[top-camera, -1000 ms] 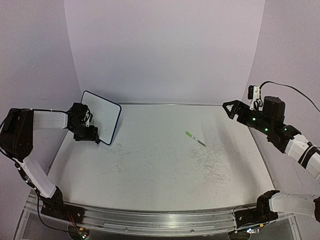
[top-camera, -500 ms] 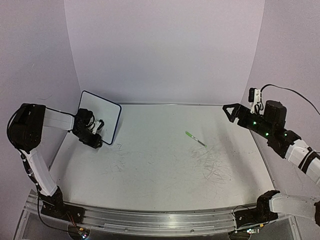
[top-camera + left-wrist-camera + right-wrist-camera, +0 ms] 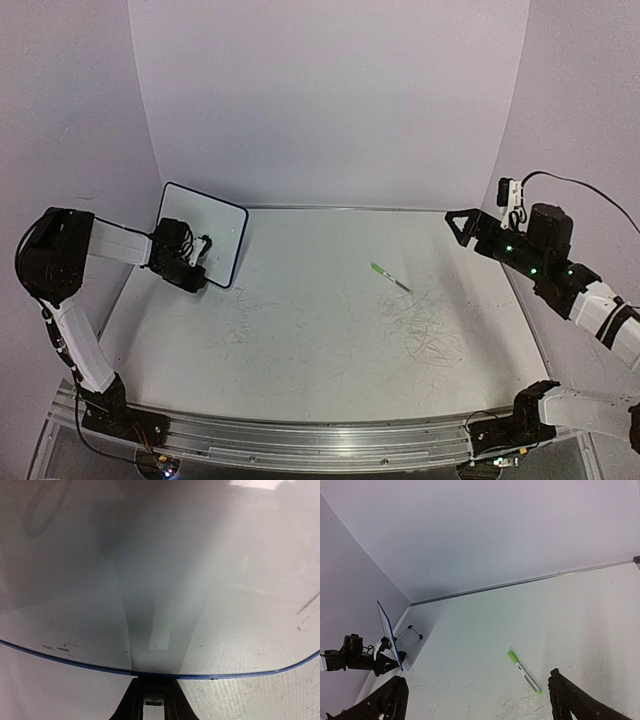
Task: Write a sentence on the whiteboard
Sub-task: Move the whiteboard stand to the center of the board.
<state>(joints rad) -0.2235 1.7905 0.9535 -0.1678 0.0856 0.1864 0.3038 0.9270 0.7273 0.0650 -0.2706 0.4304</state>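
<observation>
Right tool spread wide in air; left tool at whiteboard, grip indiscernible.

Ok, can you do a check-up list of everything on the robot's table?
Surface: white table, with grey scribbles on its right half.
Job's things: whiteboard propped up at far left, looks blank; no sentence seen. Green pen lying loose, right of middle.
Clutter: nothing seen.
Grippers: left gripper pinching the whiteboard's lower edge; right gripper open, empty, raised at far right.
Cables: black cable looping at far right.
Surroundings: plain lilac walls.
</observation>
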